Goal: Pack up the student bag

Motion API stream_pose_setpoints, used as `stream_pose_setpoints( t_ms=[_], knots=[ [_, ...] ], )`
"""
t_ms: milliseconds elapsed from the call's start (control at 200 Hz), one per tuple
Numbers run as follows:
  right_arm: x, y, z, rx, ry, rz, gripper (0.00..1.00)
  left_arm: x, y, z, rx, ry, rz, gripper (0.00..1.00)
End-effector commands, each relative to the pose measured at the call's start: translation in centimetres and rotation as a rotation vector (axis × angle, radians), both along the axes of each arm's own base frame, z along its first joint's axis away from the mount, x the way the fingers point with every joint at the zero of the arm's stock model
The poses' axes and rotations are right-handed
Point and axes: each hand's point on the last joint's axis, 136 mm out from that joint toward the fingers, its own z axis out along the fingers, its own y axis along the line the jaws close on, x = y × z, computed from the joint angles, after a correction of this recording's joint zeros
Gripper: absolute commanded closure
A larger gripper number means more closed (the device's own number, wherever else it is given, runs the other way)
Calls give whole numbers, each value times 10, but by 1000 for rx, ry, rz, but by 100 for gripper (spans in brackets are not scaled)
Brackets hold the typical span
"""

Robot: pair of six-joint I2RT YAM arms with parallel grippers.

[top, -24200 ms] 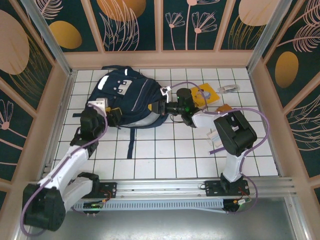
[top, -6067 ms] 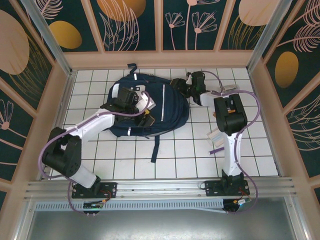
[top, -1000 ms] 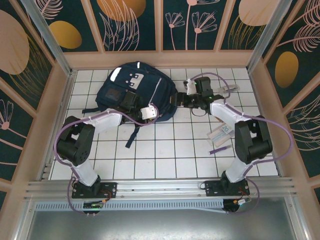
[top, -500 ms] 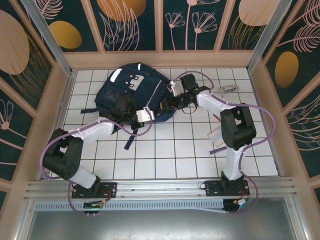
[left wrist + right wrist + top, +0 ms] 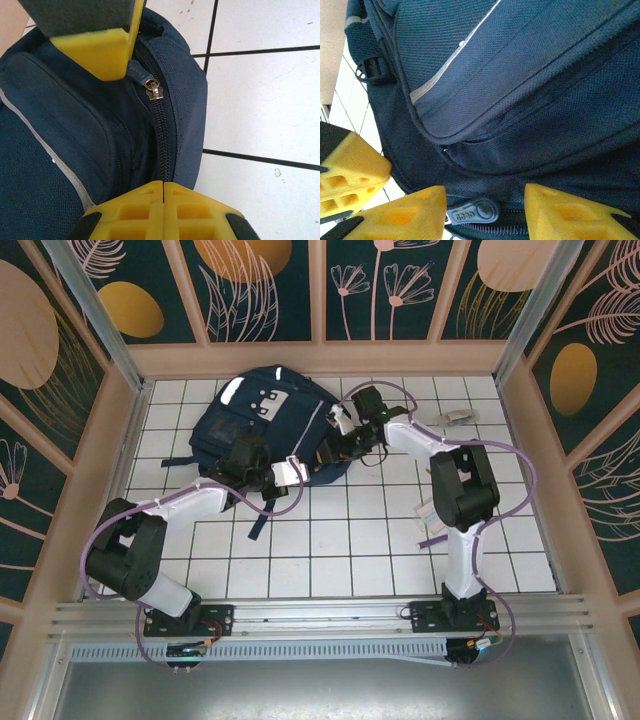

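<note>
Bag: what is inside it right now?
Its inside is hidden. The bag lies on the tiled table, and its zip is partly open, but fabric covers whatever it holds.

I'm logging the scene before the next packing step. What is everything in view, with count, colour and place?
student bag: 1, navy blue with white stripes, far left-centre of the table
zip pull: 1, grey, on the bag's zip
purple pen: 1, purple, right side of the table
flat paper item: 1, pale, just beyond the pen
small item: 1, grey-white, far right; too small to identify
table: 1, white tiles with dark grid lines
left arm: 1, white and black, reaching to the bag
right arm: 1, white and black, reaching to the bag
left pincer: 1, yellow, shut at the bag's zip edge
right pincer: 1, yellow, open, straddling the zip pull
</note>
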Motion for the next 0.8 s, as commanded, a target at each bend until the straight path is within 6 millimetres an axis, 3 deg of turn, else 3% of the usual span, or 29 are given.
stream_pose_setpoints(
  t_ms=[0, 410, 596, 711, 796],
  knots=[
    [-8, 3, -8, -13, 18, 75, 55, -1, -12, 22, -62, -74, -64, 100],
    [-33, 9, -11, 65, 95, 198, 52, -2, -9, 13, -17, -73, -83, 100],
    [-30, 5, -23, 35, 75, 183, 51, -3, -8, 10, -3, -71, -93, 100],
    [-32, 6, -25, 47, 83, 195, 56, -4, -7, 4, 19, -46, -93, 100],
    [-39, 6, -30, 51, 103, 215, 63, -6, -5, -1, 37, -23, -93, 91]
  ],
)
